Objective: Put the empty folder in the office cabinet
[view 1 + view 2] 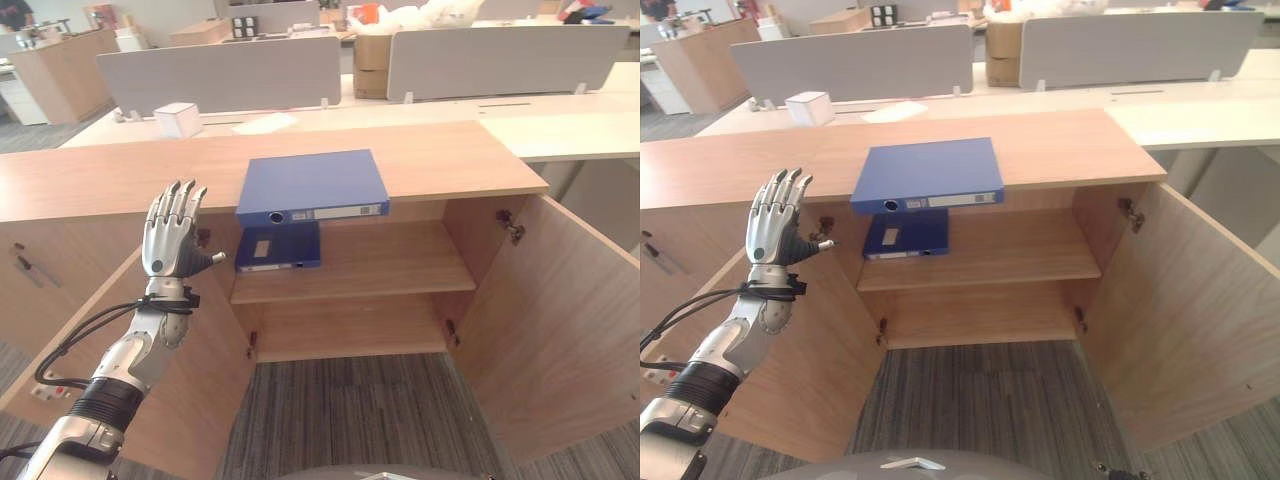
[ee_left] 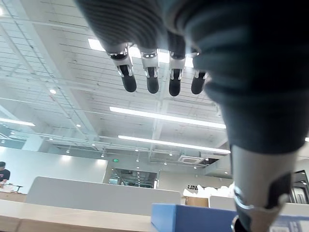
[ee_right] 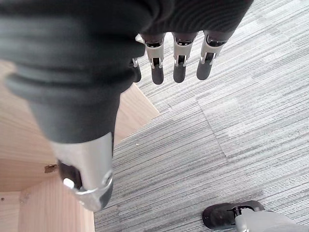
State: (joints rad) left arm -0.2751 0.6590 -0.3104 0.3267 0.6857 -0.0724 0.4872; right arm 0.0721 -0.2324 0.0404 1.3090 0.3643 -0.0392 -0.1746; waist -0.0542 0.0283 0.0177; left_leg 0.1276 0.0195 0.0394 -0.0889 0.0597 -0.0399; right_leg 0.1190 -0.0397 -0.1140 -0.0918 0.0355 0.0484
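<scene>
**Folder flat on the cabinet top, both hands empty**

The blue folder [image 1: 312,185] lies flat on the wooden cabinet [image 1: 450,155] top, its spine just overhanging the front edge above the open compartment. Directly beneath, at its 6 o'clock, a second blue folder [image 1: 279,247] lies on the upper shelf [image 1: 380,265]. Both cabinet doors stand open. At the folder's 8 o'clock the left hand [image 1: 172,240] is raised, fingers straight and together, thumb out, touching nothing. The right hand [image 3: 159,58] hangs over grey carpet [image 3: 241,125], fingers relaxed and holding nothing.
</scene>
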